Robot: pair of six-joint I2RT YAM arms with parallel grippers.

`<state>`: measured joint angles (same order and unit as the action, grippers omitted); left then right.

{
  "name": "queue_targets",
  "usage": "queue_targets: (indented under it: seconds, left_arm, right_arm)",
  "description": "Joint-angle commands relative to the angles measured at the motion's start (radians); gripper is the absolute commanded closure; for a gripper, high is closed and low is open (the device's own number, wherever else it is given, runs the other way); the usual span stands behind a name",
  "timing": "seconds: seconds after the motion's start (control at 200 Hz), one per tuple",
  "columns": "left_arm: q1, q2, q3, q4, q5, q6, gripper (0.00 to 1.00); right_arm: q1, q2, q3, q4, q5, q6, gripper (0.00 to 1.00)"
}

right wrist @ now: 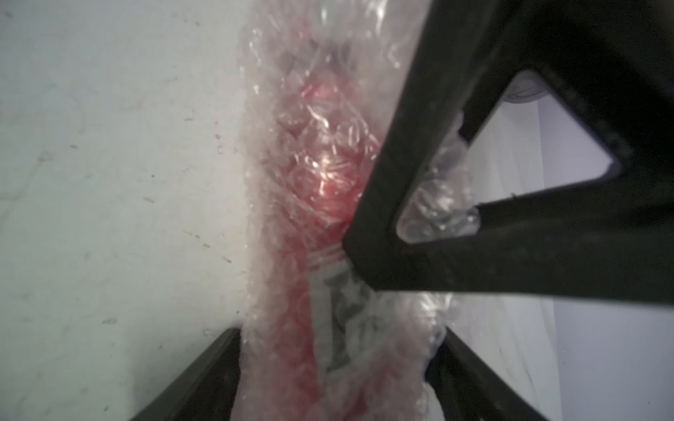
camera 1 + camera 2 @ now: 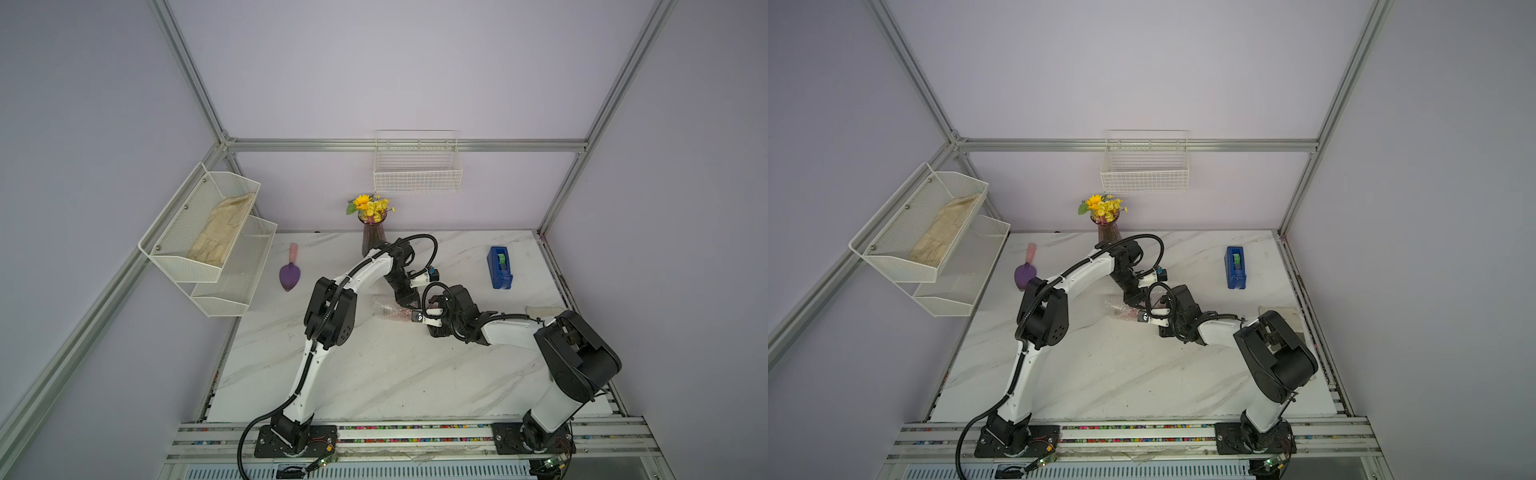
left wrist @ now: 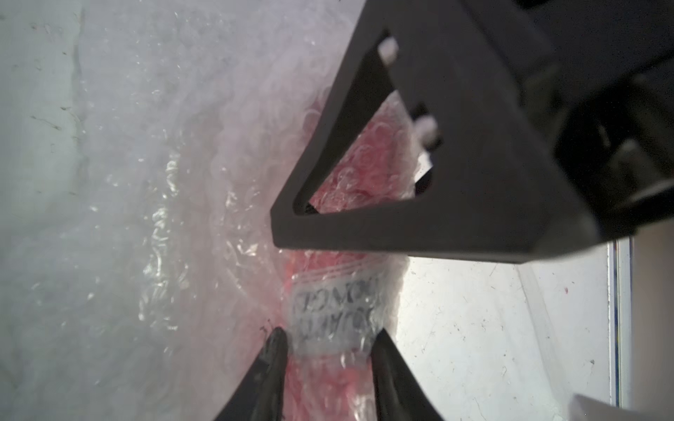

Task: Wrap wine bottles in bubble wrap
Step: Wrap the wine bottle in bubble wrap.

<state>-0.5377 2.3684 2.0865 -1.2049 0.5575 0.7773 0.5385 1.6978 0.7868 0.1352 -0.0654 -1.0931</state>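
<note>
The wine bottle (image 3: 335, 302) lies on the marble table, rolled in the bubble wrap (image 3: 164, 182); pink-red liquid and its white label show through the film. In both top views the bundle (image 2: 384, 309) (image 2: 1117, 309) sits mid-table where the two arms meet. My left gripper (image 3: 330, 339) is part open around the wrapped bottle at the label. My right gripper (image 1: 339, 339) stands wide, one jaw on each side of the wrapped bottle (image 1: 328, 175), brushing the loose film. Each wrist view shows the other gripper's finger (image 3: 456, 182) (image 1: 510, 255) pressed on the bundle. The cap is hidden.
A dark vase of yellow flowers (image 2: 372, 241) stands behind the arms. A blue tape dispenser (image 2: 500, 266) sits at the right and a purple trowel (image 2: 289, 274) at the left. A wire basket (image 2: 417, 174) hangs on the back wall, mesh shelves (image 2: 208, 232) on the left wall.
</note>
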Motion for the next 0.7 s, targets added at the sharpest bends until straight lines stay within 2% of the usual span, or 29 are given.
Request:
queue_targets:
  seconds: [0.0,0.135,0.22,0.315,0.425,0.54,0.625,0.695]
  left_arm:
    - [-0.019,0.051,-0.101,-0.128,-0.186,-0.01,0.63]
    - [-0.018,-0.09,-0.192,-0.011,-0.197,-0.038,0.57]
    - [-0.015,-0.183,-0.246,0.053,-0.211,-0.061,0.5]
    - [-0.014,-0.281,-0.314,0.129,-0.262,-0.099,0.38]
    - [-0.013,-0.412,-0.428,0.247,-0.373,-0.151,0.29]
    - [-0.013,-0.584,-0.6,0.447,-0.519,-0.207,0.22]
    - [-0.024,-0.709,-0.742,0.601,-0.635,-0.23,0.21]
    - [-0.059,-0.812,-0.884,0.737,-0.738,-0.194,0.21]
  right_arm:
    - [-0.025,0.037,0.025,-0.125,-0.042,-0.023,0.26]
    - [-0.049,0.064,0.039,-0.191,-0.084,-0.028,0.46]
    - [-0.06,0.081,0.05,-0.23,-0.118,-0.03,0.52]
    - [-0.064,0.079,0.059,-0.272,-0.156,-0.031,0.58]
    - [-0.067,0.072,0.094,-0.368,-0.218,-0.013,0.6]
    - [-0.072,0.078,0.161,-0.54,-0.301,0.02,0.61]
    - [-0.078,0.091,0.21,-0.668,-0.37,0.051,0.61]
    - [-0.079,0.1,0.236,-0.728,-0.411,0.071,0.62]
